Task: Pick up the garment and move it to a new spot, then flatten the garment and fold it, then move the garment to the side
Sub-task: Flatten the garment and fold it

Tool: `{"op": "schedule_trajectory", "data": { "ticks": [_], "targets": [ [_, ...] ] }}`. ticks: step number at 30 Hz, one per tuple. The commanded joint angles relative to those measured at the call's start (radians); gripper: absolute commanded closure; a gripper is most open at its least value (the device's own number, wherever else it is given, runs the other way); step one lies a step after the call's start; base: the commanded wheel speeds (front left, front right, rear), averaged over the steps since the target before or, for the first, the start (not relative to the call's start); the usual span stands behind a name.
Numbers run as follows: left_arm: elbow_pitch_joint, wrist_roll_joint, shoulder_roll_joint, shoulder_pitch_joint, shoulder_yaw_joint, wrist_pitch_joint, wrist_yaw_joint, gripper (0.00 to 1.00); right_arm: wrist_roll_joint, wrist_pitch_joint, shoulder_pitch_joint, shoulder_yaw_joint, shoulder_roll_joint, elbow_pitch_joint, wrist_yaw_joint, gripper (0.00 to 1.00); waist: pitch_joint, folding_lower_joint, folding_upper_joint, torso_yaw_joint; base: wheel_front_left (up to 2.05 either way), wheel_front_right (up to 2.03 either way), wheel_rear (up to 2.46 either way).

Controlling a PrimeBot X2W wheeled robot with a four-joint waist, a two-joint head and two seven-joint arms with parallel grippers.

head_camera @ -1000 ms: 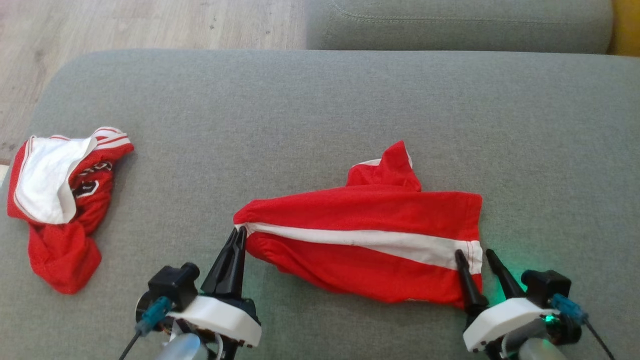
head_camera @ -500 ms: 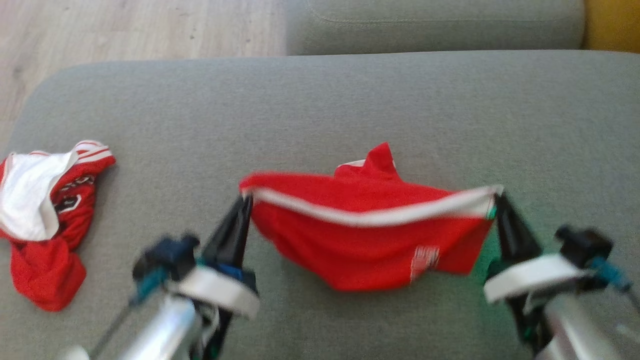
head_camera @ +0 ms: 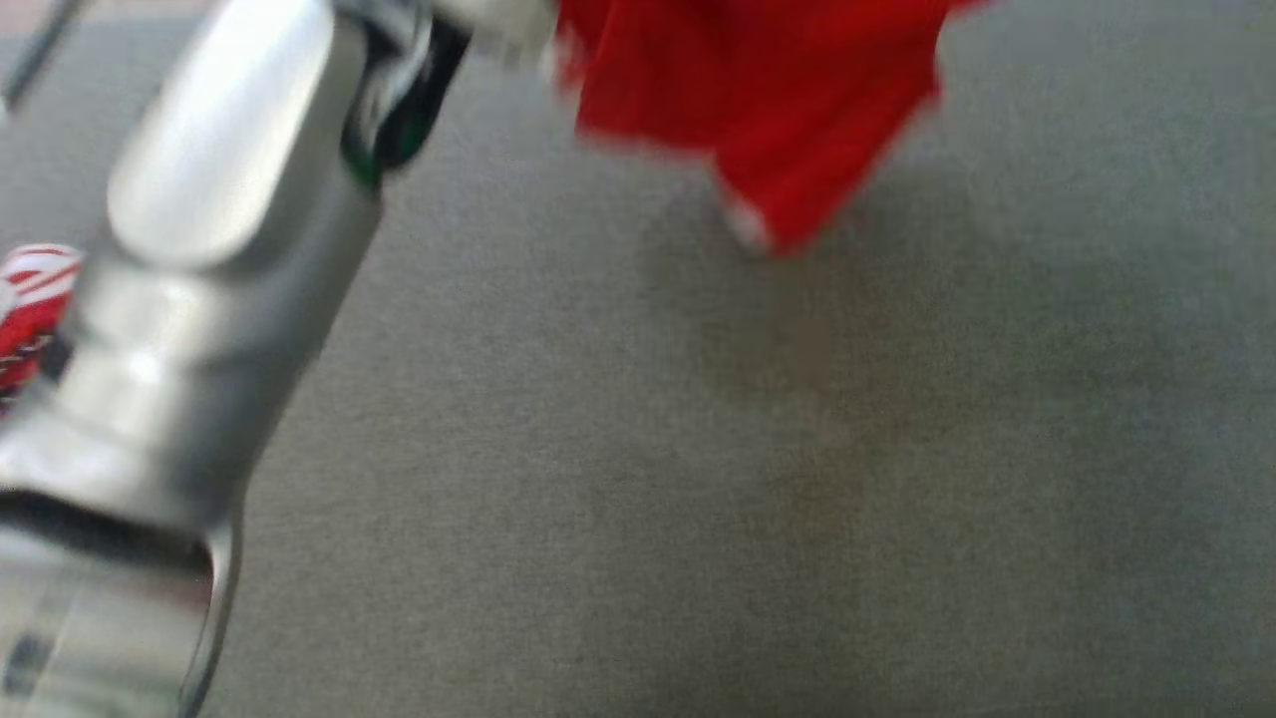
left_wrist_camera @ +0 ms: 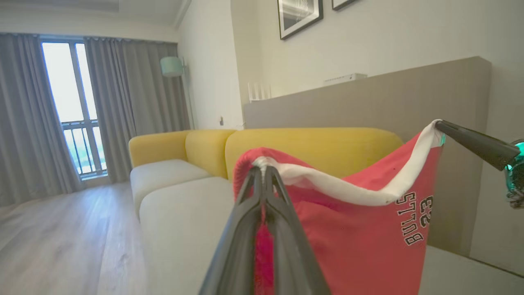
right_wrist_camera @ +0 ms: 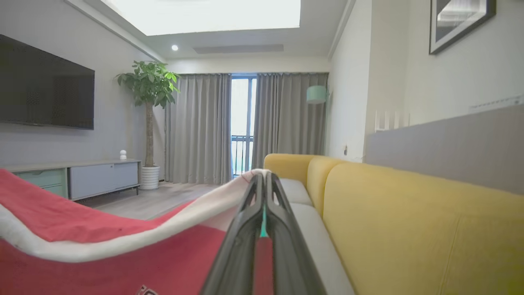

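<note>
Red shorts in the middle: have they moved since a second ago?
Yes. They lay flat on the grey cushion; now the red shorts hang above it, lifted upward, held by the left gripper and right gripper.

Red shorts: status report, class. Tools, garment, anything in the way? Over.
Left tool shut on one waistband end, right tool on a leg hem. The red shorts hang between them above the grey cushion. Second red garment off left, not in the way.
</note>
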Motion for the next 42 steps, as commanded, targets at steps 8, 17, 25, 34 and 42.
{"op": "schedule_trajectory", "data": {
  "ticks": [8,17,25,34,42],
  "targets": [
    [0.194,0.021,-0.042,-0.263,0.041,-0.199,-0.019,1.0,-0.001,-0.051,-0.223,0.058,-0.08,0.012,-0.001,1.0,0.163,-0.0004,0.0,-0.044,0.0,0.0,0.0],
    [0.214,-0.023,-0.011,-0.029,-0.035,-0.282,-0.024,1.0,0.043,-0.084,0.045,-0.007,-0.082,-0.1,-0.001,1.0,0.164,-0.0004,0.0,-0.007,0.0,0.0,0.0],
    [-0.018,0.023,0.076,0.359,0.042,-0.286,-0.009,1.0,0.04,-0.085,0.435,-0.068,-0.011,-0.293,-0.001,1.0,0.023,-0.0004,0.0,-0.014,0.0,0.0,0.0],
    [-0.248,0.101,0.113,0.928,0.044,-0.286,0.093,1.0,0.05,-0.006,0.873,-0.088,0.045,-0.42,-0.001,1.0,-0.127,-0.0004,0.0,-0.022,0.0,0.0,0.0],
    [-0.36,0.081,0.111,1.135,0.017,-0.271,0.166,1.0,0.047,0.069,1.062,-0.123,0.084,-0.535,-0.001,1.0,-0.138,-0.0004,0.0,0.001,0.0,0.0,0.0]
  ]
}}
